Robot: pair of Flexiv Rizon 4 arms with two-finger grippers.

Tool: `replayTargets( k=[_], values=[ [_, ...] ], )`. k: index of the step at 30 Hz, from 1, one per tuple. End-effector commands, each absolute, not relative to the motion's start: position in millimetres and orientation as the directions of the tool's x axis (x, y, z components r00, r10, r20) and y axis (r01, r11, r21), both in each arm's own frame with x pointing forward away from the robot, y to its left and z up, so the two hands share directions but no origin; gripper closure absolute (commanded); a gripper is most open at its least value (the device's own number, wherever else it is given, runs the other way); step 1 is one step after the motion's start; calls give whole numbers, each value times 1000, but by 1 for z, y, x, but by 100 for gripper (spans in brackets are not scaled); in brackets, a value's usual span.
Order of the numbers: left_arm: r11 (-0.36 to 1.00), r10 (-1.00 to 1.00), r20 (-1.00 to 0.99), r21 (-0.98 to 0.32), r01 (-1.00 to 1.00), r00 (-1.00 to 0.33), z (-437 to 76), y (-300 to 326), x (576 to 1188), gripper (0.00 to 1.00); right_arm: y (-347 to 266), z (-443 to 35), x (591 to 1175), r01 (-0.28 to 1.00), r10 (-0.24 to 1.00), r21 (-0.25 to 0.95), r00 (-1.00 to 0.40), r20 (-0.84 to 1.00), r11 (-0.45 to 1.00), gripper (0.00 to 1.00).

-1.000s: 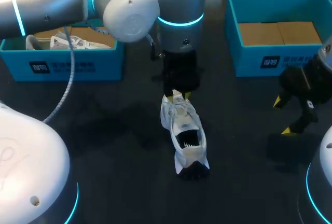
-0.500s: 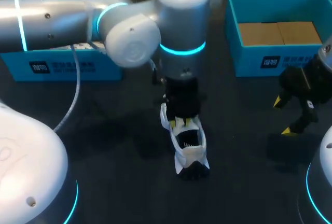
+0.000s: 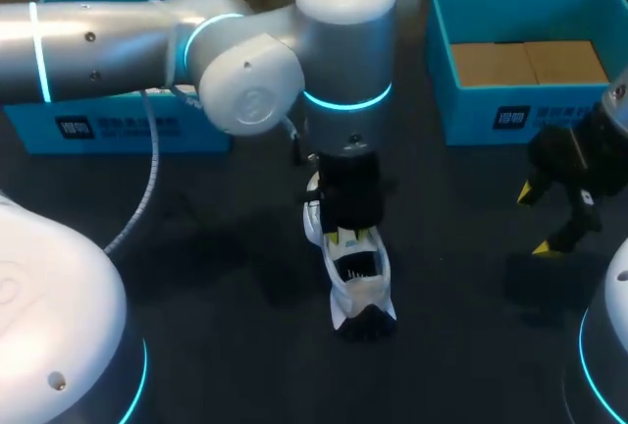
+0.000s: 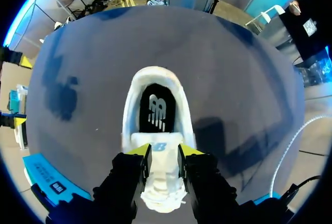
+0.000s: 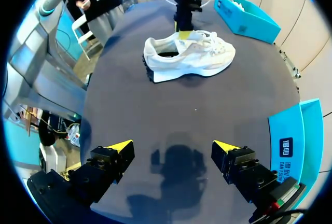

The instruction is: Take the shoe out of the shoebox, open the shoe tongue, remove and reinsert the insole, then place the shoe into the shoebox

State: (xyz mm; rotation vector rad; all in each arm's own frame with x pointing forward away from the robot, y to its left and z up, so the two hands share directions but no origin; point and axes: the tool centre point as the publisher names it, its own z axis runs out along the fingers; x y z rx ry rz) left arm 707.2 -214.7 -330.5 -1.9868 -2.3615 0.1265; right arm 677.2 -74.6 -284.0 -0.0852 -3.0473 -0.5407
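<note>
White mesh sneaker [image 3: 361,282] lies on the dark worktop [image 3: 226,277]; my left claw [image 3: 348,238] has dropped onto it. Left wrist: narrow, pinching the white tongue [image 4: 164,149], ready to let it go. Right wrist: right claw [image 5: 171,146] wide, empty, well apart.

Dark table [image 3: 226,277]: white shoe [image 3: 361,291] (upright), left shoebox [image 3: 196,125], right shoebox [image 3: 471,115]
</note>
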Motion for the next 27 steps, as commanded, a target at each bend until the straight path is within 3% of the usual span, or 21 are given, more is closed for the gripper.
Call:
replayTargets(
  k=[1,9,12,13,14,15,18,27],
  values=[
    [169,985,5,-105,980,-170,-356,-225,707,65,-74,-285,677,61,46,340,-998,53,938,0],
    [175,981,-71,-100,979,-183,-313,-207,710,64,-74,-285,677,61,46,340,-998,53,938,0],
    [212,971,-86,-110,971,-221,-289,-198,705,58,-74,-285,677,61,46,340,-998,53,938,0],
    [240,965,-78,-119,963,-250,-281,-195,703,51,-74,-285,677,61,46,340,-998,53,938,0],
    [297,951,-50,-127,946,-305,-275,-193,700,15,-74,-285,677,61,46,340,-998,53,938,0],
    [364,928,-23,-144,920,-371,-270,-193,699,0,-74,-285,677,61,46,340,-998,53,938,0],
    [484,875,42,-133,865,-483,-256,-191,696,0,-74,-285,677,61,46,340,-998,53,938,0],
    [484,875,42,-133,865,-483,-256,-191,696,0,-74,-285,677,61,46,340,-998,53,938,0]
  ],
)
